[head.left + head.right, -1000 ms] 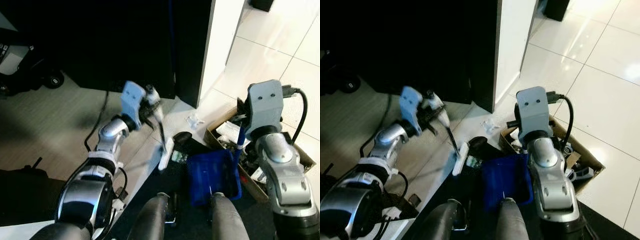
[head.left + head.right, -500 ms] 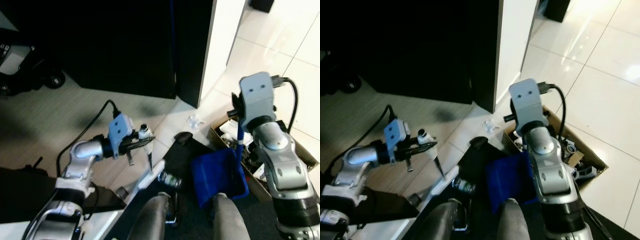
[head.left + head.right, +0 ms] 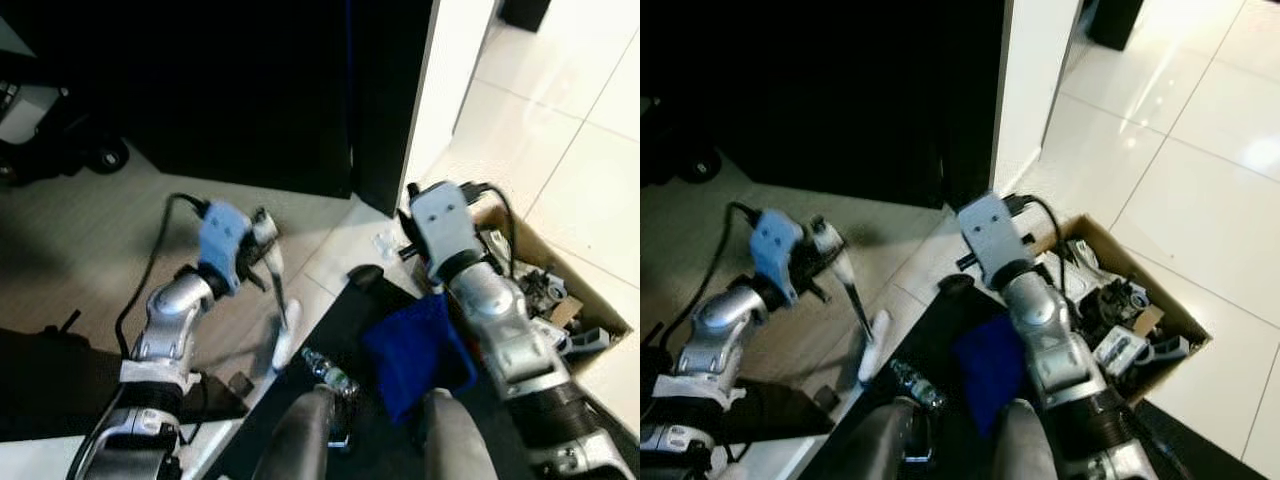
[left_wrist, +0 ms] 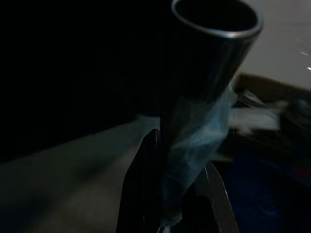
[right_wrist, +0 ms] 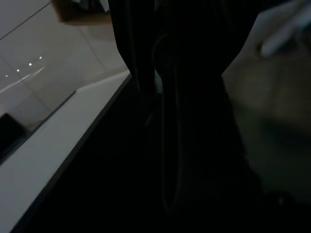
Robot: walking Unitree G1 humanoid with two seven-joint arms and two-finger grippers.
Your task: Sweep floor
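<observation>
Open grey floor [image 3: 90, 235] is found to the left, crossed by the left arm and its black cable [image 3: 150, 270]. Ahead, passage is barred by a dark cabinet [image 3: 250, 90] and a white wall edge [image 3: 430, 90]. The right is crowded by a full cardboard box [image 3: 545, 290], while a black mat [image 3: 330, 320] carrying a plastic bottle [image 3: 328, 372] and a blue dustpan [image 3: 415, 350] lies in the middle.

Glossy floor tiles [image 3: 1200, 190], cardboard box [image 3: 1185, 318] (matt)
</observation>
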